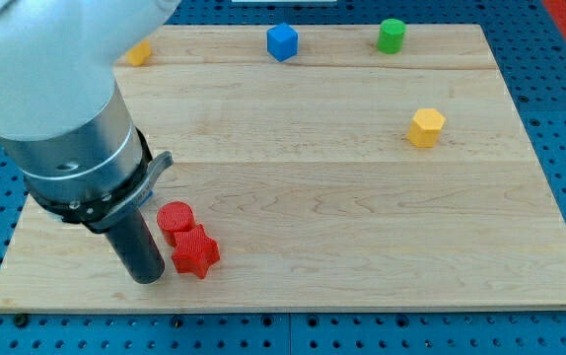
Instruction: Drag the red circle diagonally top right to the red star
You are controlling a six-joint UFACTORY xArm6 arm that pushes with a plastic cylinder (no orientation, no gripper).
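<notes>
now the rod has no jaws to open or close; the tip (150, 279) sits on the board. just to its right lies the red star (195, 254), touching the red circle (176, 218) above it. only a short, gentle nudge seems needed.

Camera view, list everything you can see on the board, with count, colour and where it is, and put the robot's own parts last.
red circle: one, red, lower left, touching the star's upper left
red star: one, red, lower left, beside my tip
blue cube: one, blue, top edge, centre
green cylinder: one, green, top edge, right of the cube
yellow hexagon: one, yellow, right side, upper half
yellow block: one, yellow, top left, partly hidden by the arm
board: one, pale wood
my tip: one, dark rod, just left of the star
</notes>
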